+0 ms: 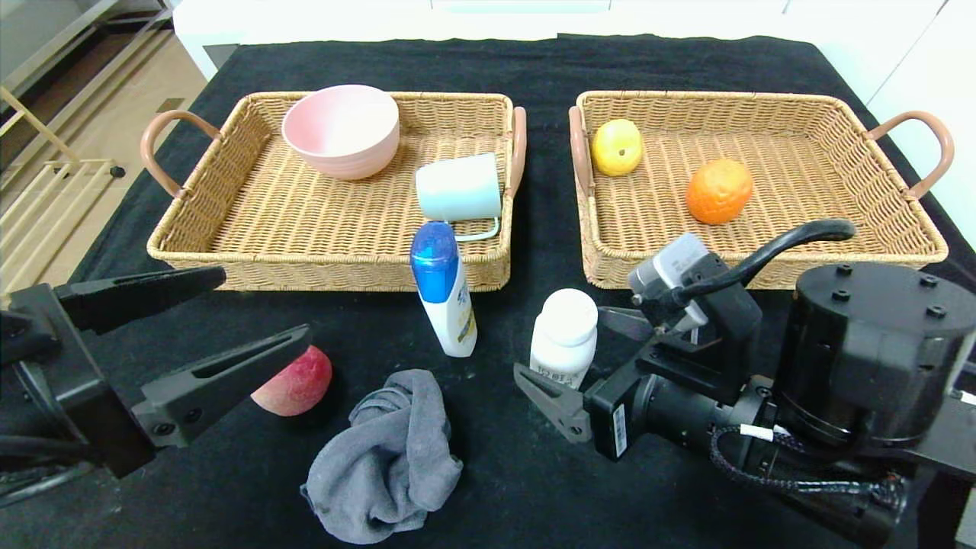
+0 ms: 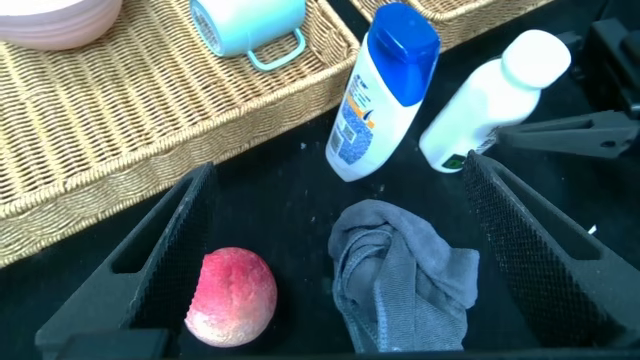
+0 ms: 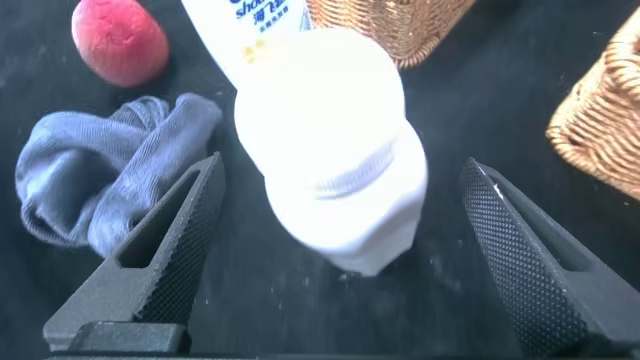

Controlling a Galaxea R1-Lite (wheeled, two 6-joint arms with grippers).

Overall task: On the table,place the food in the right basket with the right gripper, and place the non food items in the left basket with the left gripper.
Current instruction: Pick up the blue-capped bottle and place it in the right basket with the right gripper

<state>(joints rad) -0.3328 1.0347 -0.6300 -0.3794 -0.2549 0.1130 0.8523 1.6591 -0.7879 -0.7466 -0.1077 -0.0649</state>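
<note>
The right end effector (image 1: 583, 358) straddles the small white bottle (image 1: 564, 329), fingers wide, not gripping. The left end effector (image 1: 259, 316) hovers wide open, empty, above the peach (image 1: 293, 383).

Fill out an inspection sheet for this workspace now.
Surface: table, black cloth.
Job's things: pear and orange in right basket; bowl and cup in left basket; peach, white bottle, blue-capped bottle, grey rag on the cloth.
Clutter: nothing seen.
Grippers: right gripper open around white bottle; left gripper open above peach.
Cables: black cable on right arm.
Surroundings: wood floor at left.
</note>
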